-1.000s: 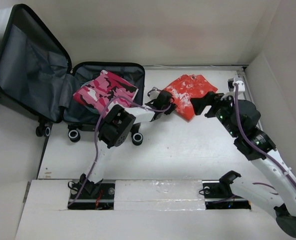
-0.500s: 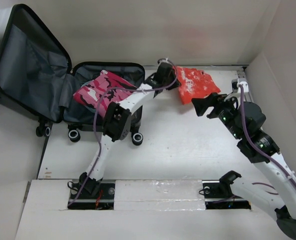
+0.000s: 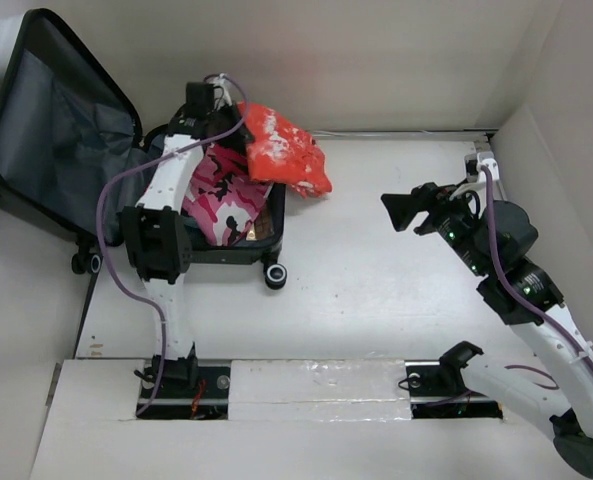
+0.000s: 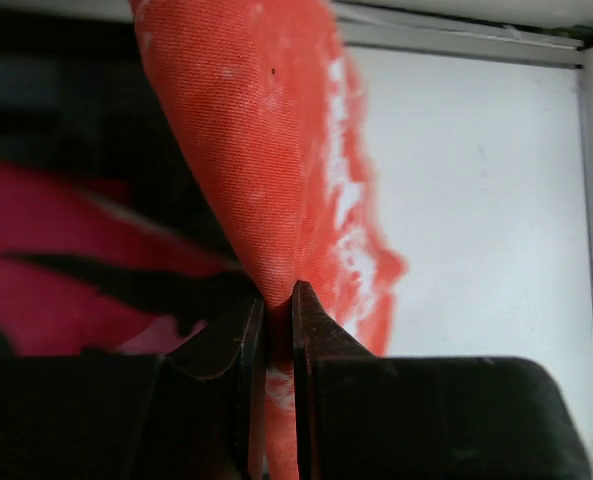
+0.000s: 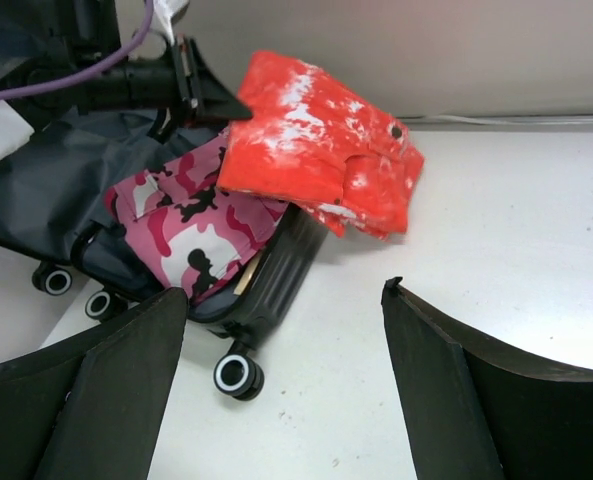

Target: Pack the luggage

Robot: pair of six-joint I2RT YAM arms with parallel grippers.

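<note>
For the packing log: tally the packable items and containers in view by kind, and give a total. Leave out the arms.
Suitcases: 1, the open luggage.
Folded garments: 2, the pink camouflage garment lying in the luggage and the orange-red garment pinched in the left claw.
Other items: 1, the partly hidden brown patterned item beside the pink garment in the luggage.
Total: 4

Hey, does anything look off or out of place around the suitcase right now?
The orange garment is not packed: the left pincer pinches one edge, and it hangs across the rim of the luggage, partly above the table. The pink camouflage garment lies rumpled inside. Nothing looks damaged.
</note>
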